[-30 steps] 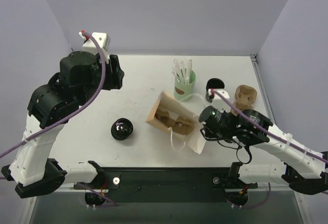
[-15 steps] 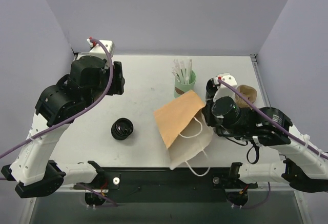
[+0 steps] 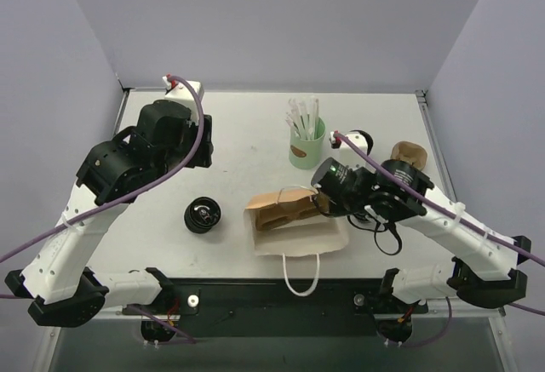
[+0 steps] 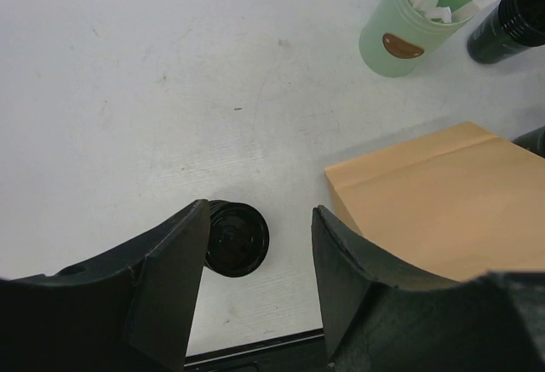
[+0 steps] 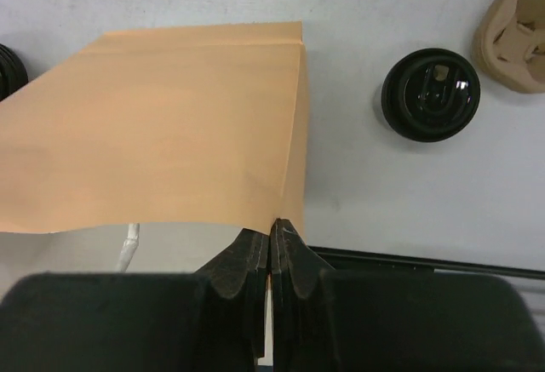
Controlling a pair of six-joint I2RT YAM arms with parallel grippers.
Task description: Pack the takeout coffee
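1. The right gripper (image 5: 271, 237) is clenched on the edge of a tan paper bag (image 5: 170, 134). The left gripper (image 4: 260, 214) hangs released, holding nothing.
2. The takeout coffee (image 5: 430, 94) stands upright toward the table's (image 3: 238, 125) right edge, just beside the right jaws, its long axis vertical. The right arm is far nearer.
3. Its round plastic lid is glossy black; the bag is matte, creased paper.

The takeout coffee (image 4: 511, 16) is cut off by the left wrist view's right edge.
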